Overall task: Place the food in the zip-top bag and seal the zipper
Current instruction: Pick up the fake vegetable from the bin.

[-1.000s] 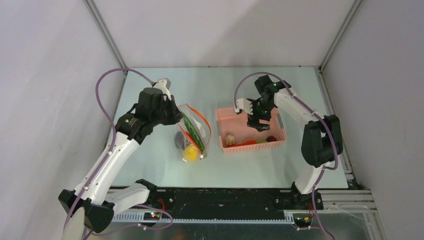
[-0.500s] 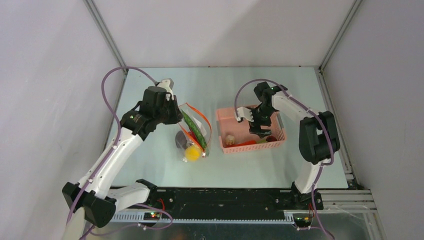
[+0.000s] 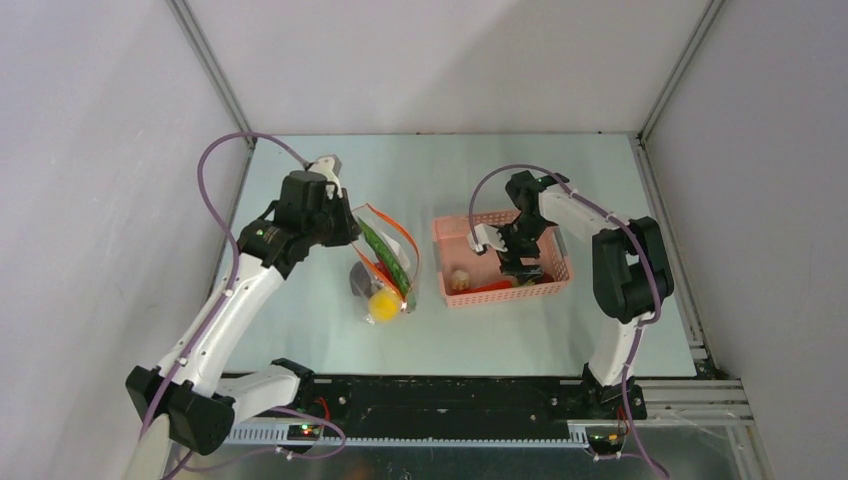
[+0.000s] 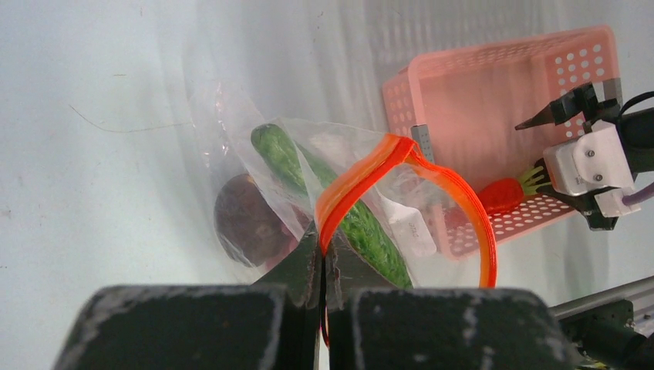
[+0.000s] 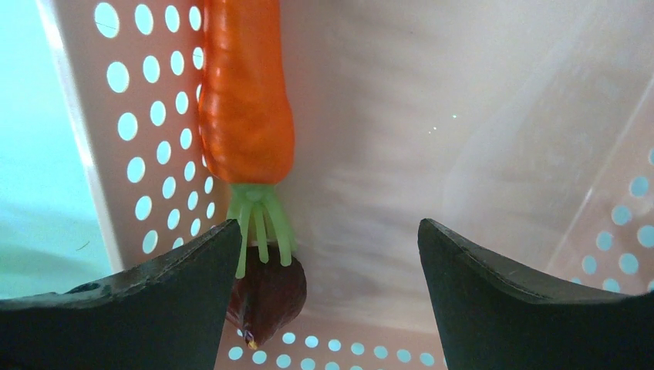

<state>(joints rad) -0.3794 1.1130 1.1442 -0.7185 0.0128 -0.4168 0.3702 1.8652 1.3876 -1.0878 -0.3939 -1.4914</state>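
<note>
The bag point(image 3: 385, 262) sits at centre-left of the overhead view, propped up on the worktop point(image 3: 480, 170) with its mouth gaping. It is thin, clear and crinkly, so it will likely be limp and slippery and fold wherever it is pushed. The stiffest part looks to be the zipper point(image 4: 463, 208), an orange-red strip curling in a loop round the mouth, and that is the place to hold it. The left hand point(image 4: 320, 266) is clamped shut on that strip at the bottom centre of its own view.

Inside the bag lie a long green pod point(image 4: 362, 227), a dark round fruit point(image 4: 247, 220) and a yellow fruit point(image 3: 381, 304). They look light, hard and smooth, and may roll.

Just right of the bag is the pink basket point(image 4: 501, 55). The right hand point(image 5: 328, 231) is down in it with its jaws wide apart and holding nothing. In its view a toy carrot point(image 5: 247, 100) lies at upper left along the holed wall. A dark red piece point(image 5: 266, 297) sits below the carrot's green stalk, and a pale round piece point(image 3: 460, 278) rests at the basket's lower left.

The carrot's thick body is a safer hold than the thin stalk. The wall beside it leaves one finger little room, and the dark piece crowds that end.
</note>
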